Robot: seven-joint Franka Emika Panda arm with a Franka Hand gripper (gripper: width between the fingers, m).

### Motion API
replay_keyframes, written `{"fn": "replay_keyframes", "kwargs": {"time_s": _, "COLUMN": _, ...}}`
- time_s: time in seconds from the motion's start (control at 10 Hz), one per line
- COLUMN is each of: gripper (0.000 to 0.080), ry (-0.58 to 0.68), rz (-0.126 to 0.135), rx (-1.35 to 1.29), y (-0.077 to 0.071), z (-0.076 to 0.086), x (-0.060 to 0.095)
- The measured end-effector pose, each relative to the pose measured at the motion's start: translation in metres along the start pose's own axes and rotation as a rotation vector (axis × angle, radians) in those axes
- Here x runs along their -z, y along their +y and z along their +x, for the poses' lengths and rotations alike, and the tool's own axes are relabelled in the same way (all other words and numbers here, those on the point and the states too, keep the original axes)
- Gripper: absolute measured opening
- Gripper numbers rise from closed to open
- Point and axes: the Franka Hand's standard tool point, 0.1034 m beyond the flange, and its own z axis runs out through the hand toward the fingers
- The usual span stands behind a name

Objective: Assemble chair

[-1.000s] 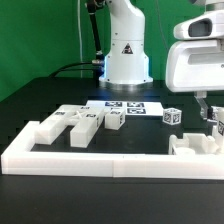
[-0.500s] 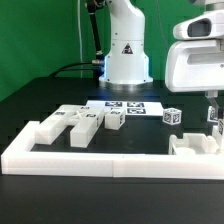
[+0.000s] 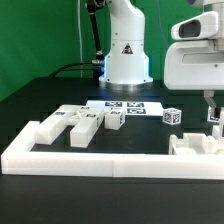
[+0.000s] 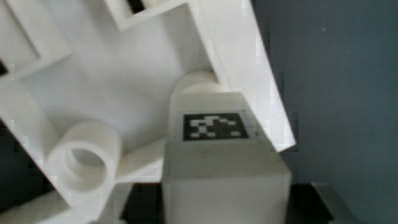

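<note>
- Exterior view: the gripper (image 3: 212,120), spread a second ago, is now pinched together near the tabletop's edge on the exterior view's right, behind the border rail (image 3: 100,156).
- The wrist view shows it pinching the chair's tagged bar (image 4: 222,135).
- The grasp looks made, but letting go likely comes next.

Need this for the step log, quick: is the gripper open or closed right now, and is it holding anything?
Gripper: closed on a matte white blocky chair part bearing a black-and-white square tag.
</note>
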Motion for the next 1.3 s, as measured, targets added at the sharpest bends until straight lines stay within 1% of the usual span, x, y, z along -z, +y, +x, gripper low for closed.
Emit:
{"fn": "replay_keyframes", "kwargs": {"time_s": 0.1, "gripper": 0.0288, "ry": -0.001, "rz": 0.002, "rx": -0.136, "y": 0.0008, "z": 0.0003, "x": -0.0003}}
{"fn": "replay_keyframes", "kwargs": {"time_s": 0.3, "gripper": 0.0288, "ry": 0.0, "rz": 0.0, "rx": -0.294, "y": 0.0012, "z": 0.0003, "x": -0.0005}}
{"fn": "replay_keyframes", "kwargs": {"time_s": 0.5, "gripper": 0.0288, "ry": 0.002, "rz": -0.002, "rx": -0.535, "y": 0.0015, "z": -0.0004, "x": -0.0009}}
{"fn": "replay_keyframes", "kwargs": {"time_s": 0.6, "gripper": 0.0289, "ry": -0.004, "rz": 0.001, "rx": -0.647, "y": 0.0014, "z": -0.0009, "x": -0.0011}}
{"fn": "replay_keyframes", "kwargs": {"time_s": 0.7, "gripper": 0.0289, "ry": -0.012, "rz": 0.005, "rx": -0.817, "y": 0.0008, "z": -0.0019, "x": -0.0013}}
{"fn": "replay_keyframes", "kwargs": {"time_s": 1.0, "gripper": 0.0289, "ry": -0.02, "rz": 0.008, "rx": -0.877, "y": 0.0013, "z": -0.0016, "x": -0.0012}}
{"fn": "replay_keyframes", "kwargs": {"time_s": 1.1, "gripper": 0.0383, "ry": -0.019, "rz": 0.008, "rx": -0.853, "y": 0.001, "z": -0.0019, "x": -0.0014}}
{"fn": "replay_keyframes", "kwargs": {"time_s": 1.2, "gripper": 0.0383, "ry": -0.022, "rz": 0.005, "rx": -0.767, "y": 0.0012, "z": -0.0025, "x": -0.0014}}
{"fn": "replay_keyframes", "kwargs": {"time_s": 1.3, "gripper": 0.0573, "ry": -0.029, "rz": -0.003, "rx": -0.706, "y": 0.0019, "z": -0.0042, "x": -0.0019}}
